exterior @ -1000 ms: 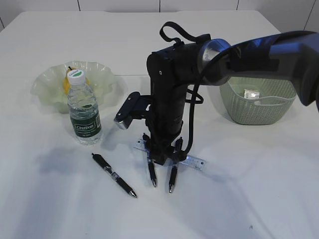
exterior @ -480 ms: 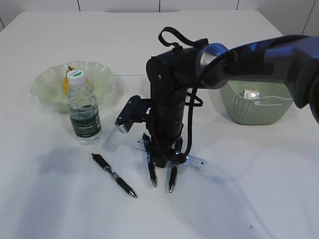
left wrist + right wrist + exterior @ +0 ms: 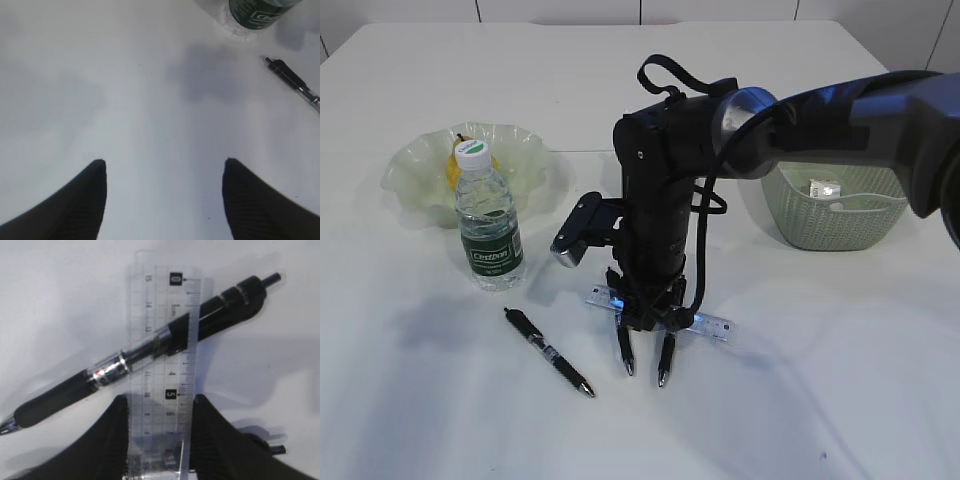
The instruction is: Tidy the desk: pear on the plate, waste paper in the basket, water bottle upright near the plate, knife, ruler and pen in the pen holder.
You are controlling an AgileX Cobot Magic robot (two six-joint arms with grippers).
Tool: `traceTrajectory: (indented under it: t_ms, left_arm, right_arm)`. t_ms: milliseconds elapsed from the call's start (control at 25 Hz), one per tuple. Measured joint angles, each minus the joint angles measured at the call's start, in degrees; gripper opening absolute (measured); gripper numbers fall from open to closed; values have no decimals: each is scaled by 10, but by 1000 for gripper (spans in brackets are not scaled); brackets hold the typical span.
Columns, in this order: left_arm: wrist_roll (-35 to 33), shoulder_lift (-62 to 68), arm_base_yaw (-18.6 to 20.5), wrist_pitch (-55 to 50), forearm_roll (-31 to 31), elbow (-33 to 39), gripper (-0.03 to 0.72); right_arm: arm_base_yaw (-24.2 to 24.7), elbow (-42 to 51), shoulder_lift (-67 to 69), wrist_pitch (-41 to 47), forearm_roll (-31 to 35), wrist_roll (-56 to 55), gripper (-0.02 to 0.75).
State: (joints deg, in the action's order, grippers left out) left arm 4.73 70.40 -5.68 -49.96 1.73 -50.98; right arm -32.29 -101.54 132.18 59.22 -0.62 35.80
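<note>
R gripper [image 3: 645, 318] is down on the white table [image 3: 840, 380] near its centre, fingers [image 3: 107, 440] narrowed against both long edges of a clear ruler [image 3: 160, 365], holding it flat on the surface. In the R wrist view a black pen [image 3: 145, 352] lies slantwise under the ruler, tip toward the frame's lower left; a second pen end [image 3: 262, 445] peeks out beside the right finger. In the exterior view two pens [image 3: 665, 360] stick out below the gripper toward the front edge, and a third pen [image 3: 550, 352] lies loose to their left. L gripper [image 3: 162, 200] hovers over bare table, fingers spread wide, nothing between them. Water bottle [image 3: 488, 222] stands upright just in front of the green plate [image 3: 530, 165] by the left edge; sth yellow [image 3: 456, 160] sits on the plate behind the bottle. Basket [image 3: 835, 215] toward the right edge holds crumpled paper [image 3: 826, 187].
</note>
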Motion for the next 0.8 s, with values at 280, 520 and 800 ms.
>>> traceTrajectory:
  t_ms: [280, 520, 800]
  left_arm:
    - [0, 0, 0, 0, 0, 0, 510]
    - [0, 0, 0, 0, 0, 0, 509]
    - [0, 0, 0, 0, 0, 0, 508]
  right_arm:
    - [0, -9, 0, 2, -1, -3, 274]
    - [0, -48, 0, 16, -1, -27, 274]
    - [0, -59, -17, 32, -1, -32, 274]
